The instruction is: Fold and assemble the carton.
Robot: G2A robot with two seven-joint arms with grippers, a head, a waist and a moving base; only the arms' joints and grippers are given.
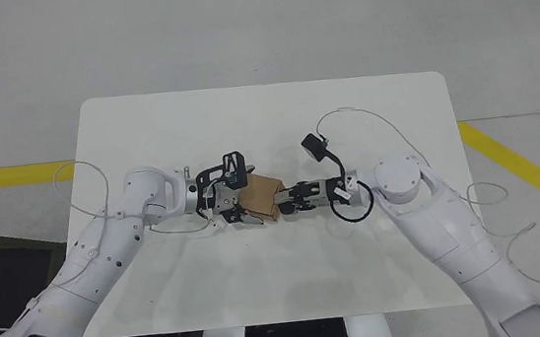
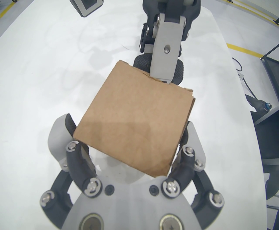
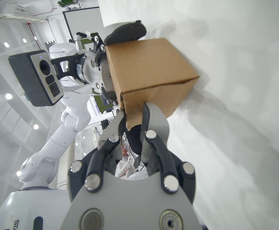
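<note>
The carton (image 1: pixel 263 197) sits at about the middle of the table (image 1: pixel 408 253), held between my two tools, and I cannot tell whether its underside rests on the surface or hangs above it. My left tool (image 2: pixel 128 122) is spread wide and clamped across one end, with a pad on each of two opposite sides. My right tool (image 3: pixel 135 111) is partly open around a thin cardboard flap at the other end, one finger outside it and one tucked inside. I judge the work well along: the body already stands as a squared box with clean folded edges, and the faces I can see are closed. What looks unfinished is the end my right tool is at. A seam gapes there along the corner, and the flap has not been laid flush, so I expect it needs tucking or pressing home. The end inside my left tool is hidden in my view from above. There is plenty of room, with bare table on all sides and every edge well away. The tight spot is between the tools themselves, which face each other with only the carton between them.
</note>
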